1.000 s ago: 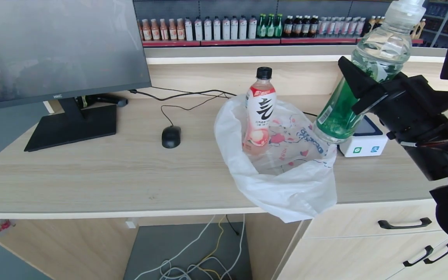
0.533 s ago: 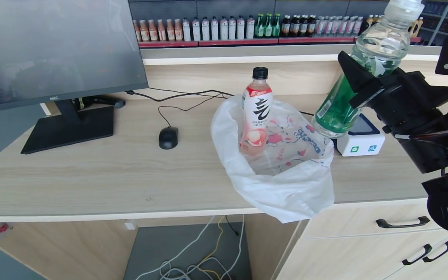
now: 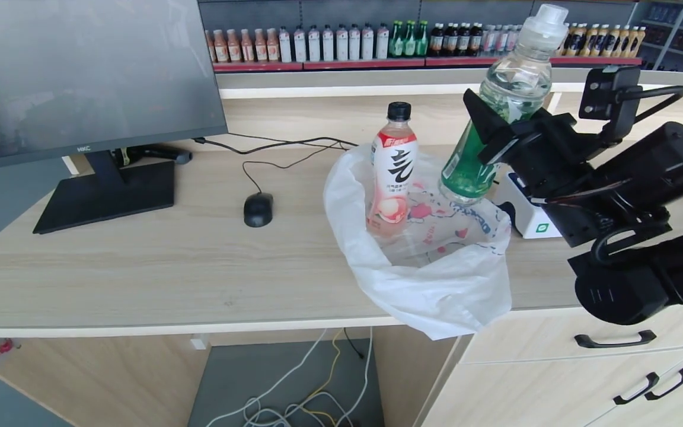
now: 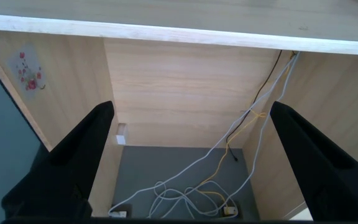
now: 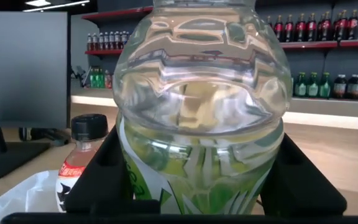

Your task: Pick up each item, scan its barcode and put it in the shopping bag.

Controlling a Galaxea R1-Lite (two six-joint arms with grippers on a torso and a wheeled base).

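Green-labelled and clear, a white-capped plastic water bottle [image 3: 498, 118] hangs tilted in the right gripper [image 3: 484, 135], whose black jaws are clamped on its middle. Its base sits above the far rim of a crumpled white plastic shopping bag [image 3: 436, 284], just beside a small white box scanner [image 3: 531, 224].

Inside the bag stands a tall pink drink bottle [image 3: 393, 172] with a black cap, upright and close to the likely drop path. Let go at this tilt, the water bottle could knock it over. It could also catch the limp rim, fold the bag shut and roll out across the top. The bag's front already sags over the counter's edge, so added weight landing near that side might drag the whole load off. A smooth, rounded body held at an angle may also slip through the jaws. Whether the barcode has registered cannot be told.

The left gripper [image 4: 191, 109] hangs with its jaws spread wide and empty, higher than the counter top.

The surface is a pale wood-grain counter [image 3: 169, 267] carrying a black flat monitor [image 3: 80, 71], a black mouse [image 3: 258, 209] and trailing dark cables [image 3: 282, 144]. Drawers with black handles [image 3: 614, 341] sit under its right end. Behind it, shop shelves [image 3: 377, 42] hold rows of bottled drinks.
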